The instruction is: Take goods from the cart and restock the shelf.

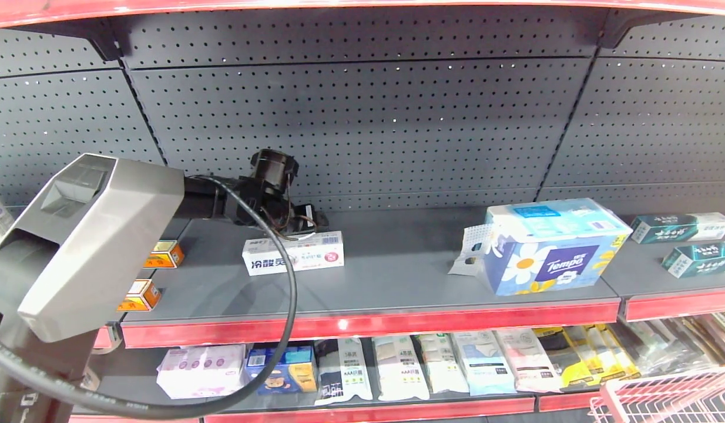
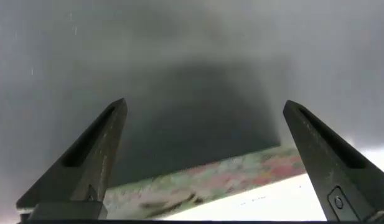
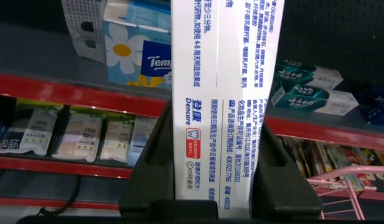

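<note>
A white toothpaste box (image 1: pixel 293 257) lies flat on the grey shelf (image 1: pixel 398 276), left of the middle. My left gripper (image 1: pixel 304 223) sits just behind and above it. In the left wrist view this gripper (image 2: pixel 204 109) is open, fingers spread wide, with the box's edge (image 2: pixel 241 186) lying between them close to the wrist. My right gripper (image 3: pixel 220 124) is shut on a second white toothpaste box (image 3: pixel 223 68), held upright in front of the shelf.
A blue floral tissue pack (image 1: pixel 553 244) stands on the shelf's right part, with two green toothpaste boxes (image 1: pixel 682 228) beyond it. Small orange boxes (image 1: pixel 165 254) lie at the left. Packets fill the lower shelf (image 1: pixel 398 367). The pink cart (image 1: pixel 674 393) is at the lower right.
</note>
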Motion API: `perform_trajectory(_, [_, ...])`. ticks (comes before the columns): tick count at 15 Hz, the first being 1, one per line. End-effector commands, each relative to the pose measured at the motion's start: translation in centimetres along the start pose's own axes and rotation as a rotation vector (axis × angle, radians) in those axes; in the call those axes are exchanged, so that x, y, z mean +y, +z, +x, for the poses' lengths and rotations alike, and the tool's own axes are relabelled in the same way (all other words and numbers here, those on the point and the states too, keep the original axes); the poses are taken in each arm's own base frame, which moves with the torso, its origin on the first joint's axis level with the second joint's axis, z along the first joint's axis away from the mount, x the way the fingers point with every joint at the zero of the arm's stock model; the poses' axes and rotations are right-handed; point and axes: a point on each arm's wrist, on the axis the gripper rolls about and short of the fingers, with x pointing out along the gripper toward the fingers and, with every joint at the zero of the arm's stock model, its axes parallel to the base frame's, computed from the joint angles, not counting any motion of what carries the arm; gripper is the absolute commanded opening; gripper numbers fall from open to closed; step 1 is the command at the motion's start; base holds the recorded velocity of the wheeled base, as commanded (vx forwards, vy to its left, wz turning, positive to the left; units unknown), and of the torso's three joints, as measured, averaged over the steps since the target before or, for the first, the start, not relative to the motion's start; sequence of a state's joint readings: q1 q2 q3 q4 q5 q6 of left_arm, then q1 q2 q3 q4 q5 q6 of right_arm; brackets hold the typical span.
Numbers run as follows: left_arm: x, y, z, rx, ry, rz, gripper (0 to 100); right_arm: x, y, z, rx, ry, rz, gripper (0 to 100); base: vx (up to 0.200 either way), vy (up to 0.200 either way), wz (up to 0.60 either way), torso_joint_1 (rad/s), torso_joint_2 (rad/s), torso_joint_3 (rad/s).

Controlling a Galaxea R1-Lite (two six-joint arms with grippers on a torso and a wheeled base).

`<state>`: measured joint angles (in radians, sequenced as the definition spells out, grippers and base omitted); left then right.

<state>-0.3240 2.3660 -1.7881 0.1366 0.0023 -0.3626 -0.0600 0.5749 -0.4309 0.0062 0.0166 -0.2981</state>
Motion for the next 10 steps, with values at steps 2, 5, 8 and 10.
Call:
perform_trajectory(2, [-0.7,-0.2,0.3,0.026,-0.015,0.010,100,0.0,-0.2,0.1,0.009,0.003,0.001,0,0.000,0.000,0.00,0.000,0.00,0.000])
perform_trajectory(5, [-1.3,-0.5,0.2,0.043,-0.031,0.020,100,0.0,-0.2,0.2,0.015,0.005,0.001,0,0.000,0.000,0.00,0.000,0.00,0.000])
perform_trajectory(8, [-1.3,-0.8,0.0,0.077,-0.032,0.023,100,0.0,-0.2,0.2,0.015,0.004,-0.001,0,0.000,0.000,0.00,0.000,0.00,0.000])
perform_trajectory(10, [-1.4,-0.6,-0.6,0.101,-0.023,0.026,100,0.0,-0.2,0.3,0.017,0.004,-0.001,0,0.000,0.000,0.00,0.000,0.00,0.000])
